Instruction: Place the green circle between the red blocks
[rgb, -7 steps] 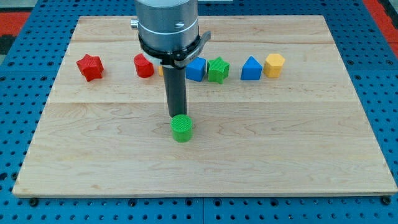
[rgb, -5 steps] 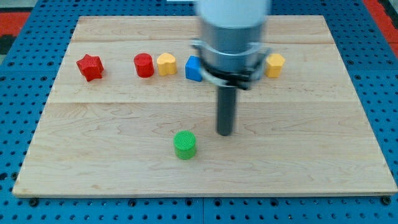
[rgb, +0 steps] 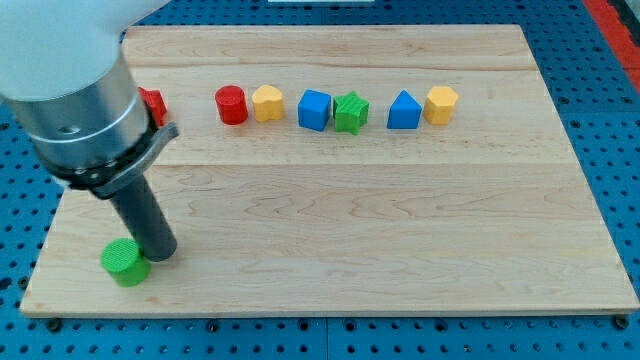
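With my tip (rgb: 160, 252) touching the right side of the green circle (rgb: 124, 263) near the board's (rgb: 400, 230) bottom-left corner, I need to get below it and push up toward the gap between the partly hidden red block (rgb: 153, 101) and red cylinder (rgb: 231, 104).

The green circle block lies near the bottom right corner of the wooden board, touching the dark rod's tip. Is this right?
Not quite. The camera view shows the green circle block near the bottom left corner of the wooden board, not the right. My tip does appear to touch it, on its right side.
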